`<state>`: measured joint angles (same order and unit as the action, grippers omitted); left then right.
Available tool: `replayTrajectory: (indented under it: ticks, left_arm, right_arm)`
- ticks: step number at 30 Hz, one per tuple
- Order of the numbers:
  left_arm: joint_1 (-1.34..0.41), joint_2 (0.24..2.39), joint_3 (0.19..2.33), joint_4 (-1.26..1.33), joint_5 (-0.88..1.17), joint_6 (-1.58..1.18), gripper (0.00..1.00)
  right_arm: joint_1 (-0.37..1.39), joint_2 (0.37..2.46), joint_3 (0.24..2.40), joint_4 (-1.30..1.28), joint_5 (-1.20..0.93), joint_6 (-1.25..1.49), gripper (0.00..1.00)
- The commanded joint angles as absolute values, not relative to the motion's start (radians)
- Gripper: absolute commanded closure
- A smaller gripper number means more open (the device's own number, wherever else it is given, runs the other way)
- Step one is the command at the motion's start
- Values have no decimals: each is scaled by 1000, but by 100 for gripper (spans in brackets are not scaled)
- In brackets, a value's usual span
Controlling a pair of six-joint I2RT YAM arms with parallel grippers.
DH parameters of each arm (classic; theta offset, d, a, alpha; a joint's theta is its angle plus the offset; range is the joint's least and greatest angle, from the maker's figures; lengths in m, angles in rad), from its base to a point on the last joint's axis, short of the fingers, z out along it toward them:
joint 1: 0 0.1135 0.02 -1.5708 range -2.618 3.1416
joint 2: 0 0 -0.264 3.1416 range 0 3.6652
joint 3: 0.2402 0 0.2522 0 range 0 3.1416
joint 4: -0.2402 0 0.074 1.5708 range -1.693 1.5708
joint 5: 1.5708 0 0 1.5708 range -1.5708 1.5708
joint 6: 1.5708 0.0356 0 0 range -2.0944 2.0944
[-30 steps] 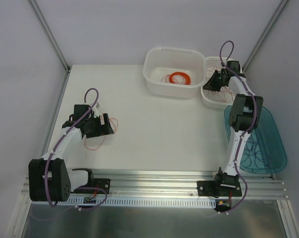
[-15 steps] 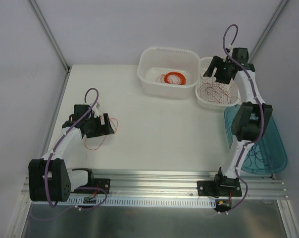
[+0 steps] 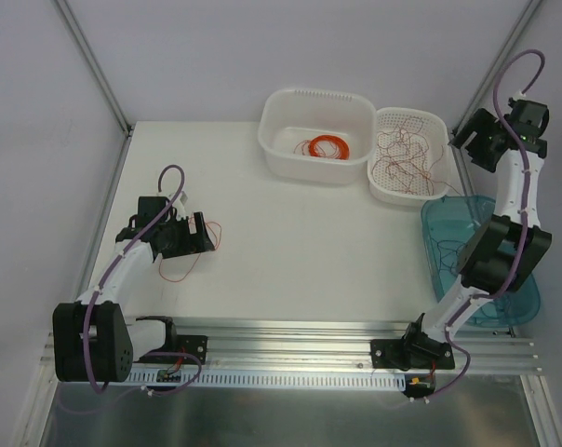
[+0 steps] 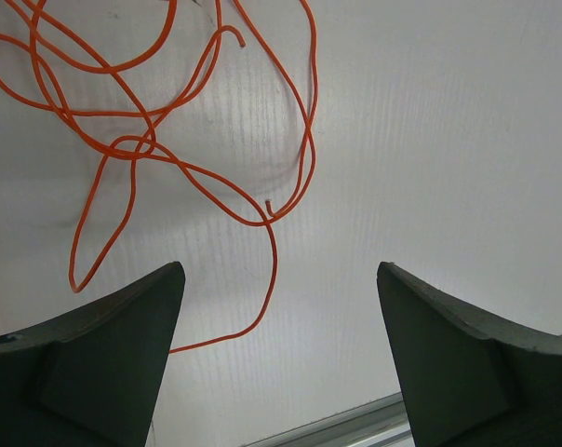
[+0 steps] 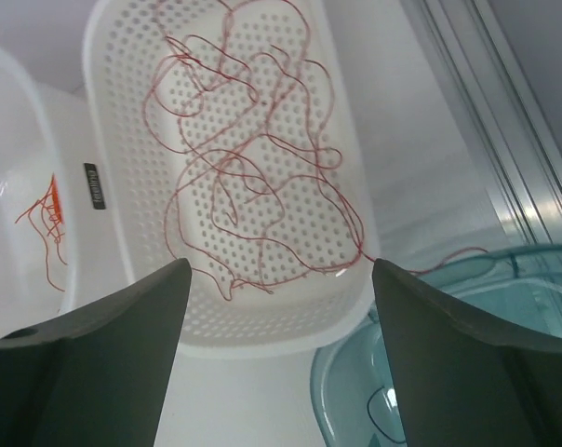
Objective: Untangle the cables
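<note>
Thin red cables (image 5: 253, 158) lie in loose curls in the white perforated basket (image 3: 383, 182), and one strand (image 5: 448, 255) trails over its rim toward the teal tray. My right gripper (image 5: 281, 265) hangs open and empty, raised to the right of the basket (image 3: 472, 144). An orange cable (image 4: 132, 144) lies in loose loops on the table (image 3: 183, 270). My left gripper (image 4: 279, 270) is open just above the table (image 3: 205, 237), and the cable's tail runs across the table under the gap between its fingers. Nothing is held.
A white tub (image 3: 281, 163) left of the basket holds a neat orange ring coil (image 3: 326, 146). A teal tray (image 3: 528, 279) at the right edge holds thin dark wires (image 5: 383, 419). An aluminium rail (image 3: 290, 335) runs along the near edge.
My right gripper opened over the basket, left the red cables in it, then rose and swung right. The left arm and the orange cable stayed put.
</note>
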<state>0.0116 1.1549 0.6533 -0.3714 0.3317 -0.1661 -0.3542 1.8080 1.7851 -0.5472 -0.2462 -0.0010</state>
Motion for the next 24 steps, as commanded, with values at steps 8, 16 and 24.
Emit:
replayTrajectory:
  ticks: [8, 16, 24]
  left_arm:
    - [3, 1131, 675, -373, 341, -158, 14]
    - [3, 1144, 680, -377, 348, -153, 14]
    - [3, 1132, 675, -382, 351, -156, 14]
  right_arm:
    - [-449, 1784, 1662, -569, -160, 248, 18]
    - [-446, 1752, 1487, -473, -91, 593, 18]
    - [-442, 1689, 1362, -351, -14, 834, 33]
